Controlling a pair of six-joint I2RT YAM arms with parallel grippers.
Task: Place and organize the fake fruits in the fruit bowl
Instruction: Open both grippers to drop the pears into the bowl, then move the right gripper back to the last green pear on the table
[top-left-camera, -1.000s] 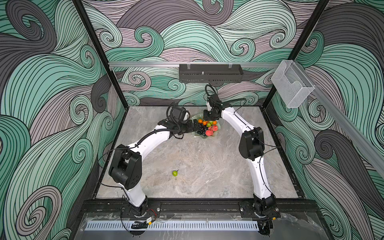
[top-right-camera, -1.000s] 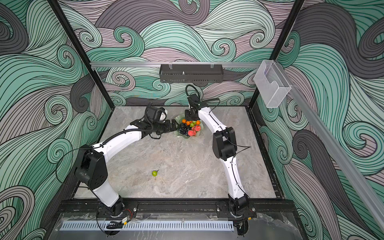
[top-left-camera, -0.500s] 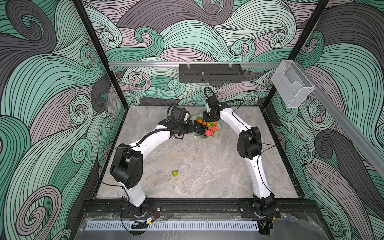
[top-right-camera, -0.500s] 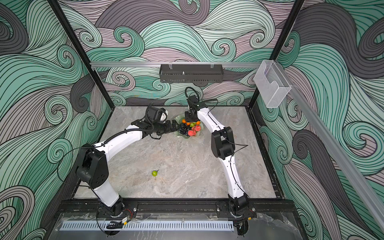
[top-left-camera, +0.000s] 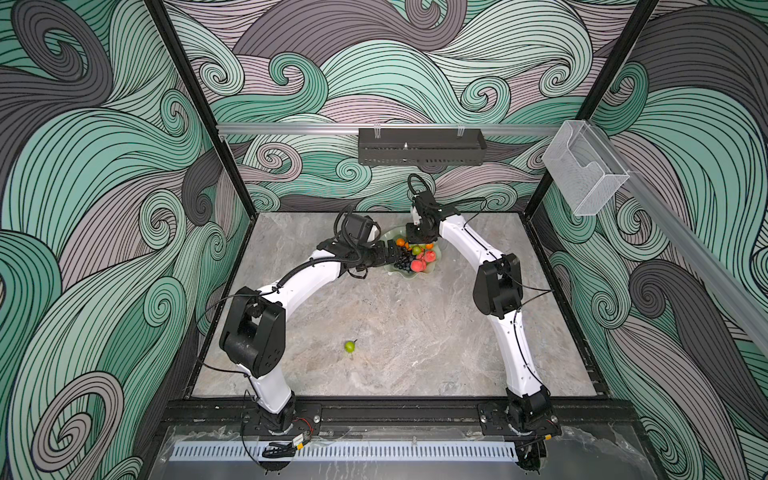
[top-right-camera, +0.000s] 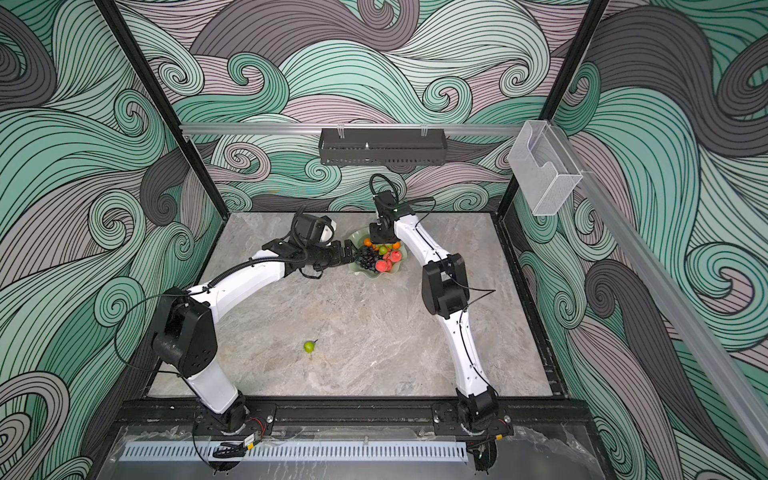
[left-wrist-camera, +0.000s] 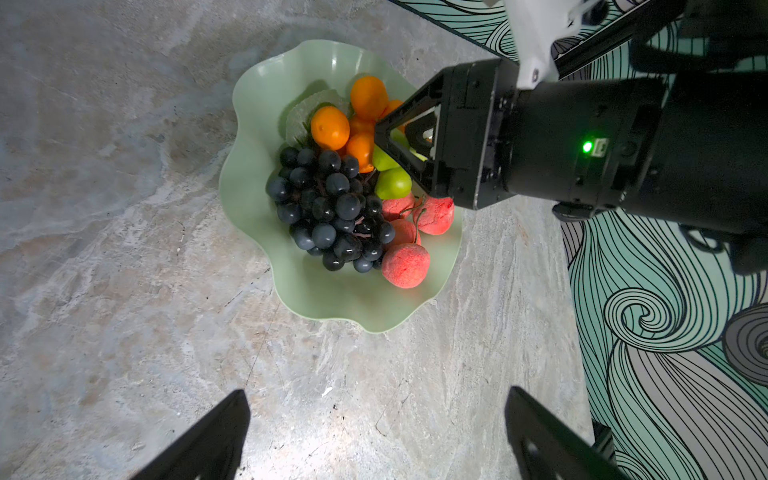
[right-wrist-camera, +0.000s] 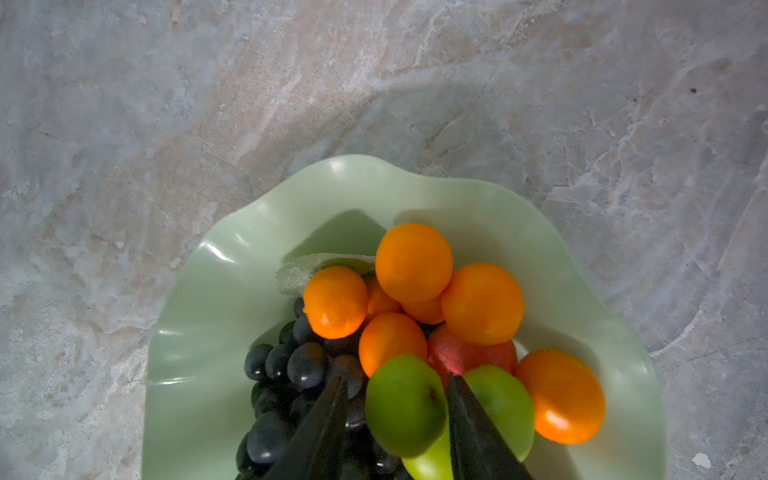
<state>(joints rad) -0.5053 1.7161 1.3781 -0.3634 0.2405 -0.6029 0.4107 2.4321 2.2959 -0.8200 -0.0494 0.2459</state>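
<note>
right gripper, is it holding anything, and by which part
Cannot tell: the round body of a green pear sits between the fingers of the right gripper, but a gap shows beside one finger.

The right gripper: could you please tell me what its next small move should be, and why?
Probably lift the right gripper straight up, jaws apart. They straddle a green pear that rests in the fruit bowl, seemingly with a gap on one side, so it looks delivered; a sideways exit might knock the oranges.
</note>
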